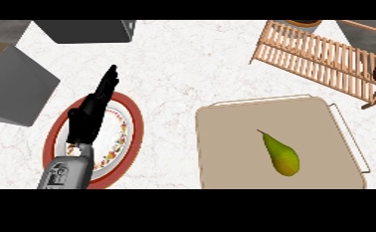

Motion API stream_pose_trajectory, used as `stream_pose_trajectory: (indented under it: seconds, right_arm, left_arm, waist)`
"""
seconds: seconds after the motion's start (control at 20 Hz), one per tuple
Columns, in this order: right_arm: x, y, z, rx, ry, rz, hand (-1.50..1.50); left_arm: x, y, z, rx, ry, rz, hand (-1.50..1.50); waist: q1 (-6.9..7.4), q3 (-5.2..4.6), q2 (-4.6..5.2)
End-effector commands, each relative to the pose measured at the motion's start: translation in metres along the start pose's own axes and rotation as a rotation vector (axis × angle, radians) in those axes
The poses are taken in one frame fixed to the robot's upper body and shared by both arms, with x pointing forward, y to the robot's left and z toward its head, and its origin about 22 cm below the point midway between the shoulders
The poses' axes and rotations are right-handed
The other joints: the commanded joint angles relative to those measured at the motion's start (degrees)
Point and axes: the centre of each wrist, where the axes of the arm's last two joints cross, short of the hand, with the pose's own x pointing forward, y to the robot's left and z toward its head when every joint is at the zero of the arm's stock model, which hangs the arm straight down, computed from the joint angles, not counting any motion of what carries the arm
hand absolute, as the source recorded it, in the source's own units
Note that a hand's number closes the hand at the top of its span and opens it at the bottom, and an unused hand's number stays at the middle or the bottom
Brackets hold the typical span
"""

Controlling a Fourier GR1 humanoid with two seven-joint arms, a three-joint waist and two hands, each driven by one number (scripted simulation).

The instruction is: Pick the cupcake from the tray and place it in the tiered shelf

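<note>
Head view is showing the left hand [94, 110] resting open over a red-rimmed plate [132, 121], holding nothing. A pear [282, 155] is lying on the tray [228, 141]; the wooden tiered shelf [316, 59] is standing beyond on the tabletop [191, 61].

We see a pear [282, 156] lying on the tray [235, 146] at right — the plate [129, 141] sits left of it, the slatted shelf [316, 59] behind.

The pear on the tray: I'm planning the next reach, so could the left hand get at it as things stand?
Probably, but not easily. The left hand is open over the red-rimmed plate, well left of the pear on the tray. Only bare counter lies between them.
</note>
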Motion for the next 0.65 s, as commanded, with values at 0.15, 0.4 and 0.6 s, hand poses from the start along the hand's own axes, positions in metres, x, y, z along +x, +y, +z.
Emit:
stream_pose_trajectory:
  seconds: [0.15, 0.4, 0.6]
  right_arm:
    - [-0.015, -0.077, -0.015, 0.036, 0.159, 0.139, -1.50]
    - [-0.046, -0.124, -0.021, 0.132, 0.119, 0.255, -1.50]
    - [-0.056, -0.169, -0.009, 0.161, 0.123, 0.212, -1.50]
  left_arm:
    - [-0.001, 0.001, 0.004, 0.013, 0.028, 0.030, 0.00]
    - [-0.014, 0.010, 0.014, 0.046, 0.044, 0.011, 0.00]
    - [-0.005, 0.008, 0.009, 0.030, 0.025, -0.001, 0.00]
  waist:
    - [-1.36, 0.03, -0.41]
    - [-3.35, 0.14, -0.84]
    - [-2.66, 0.09, -0.71]
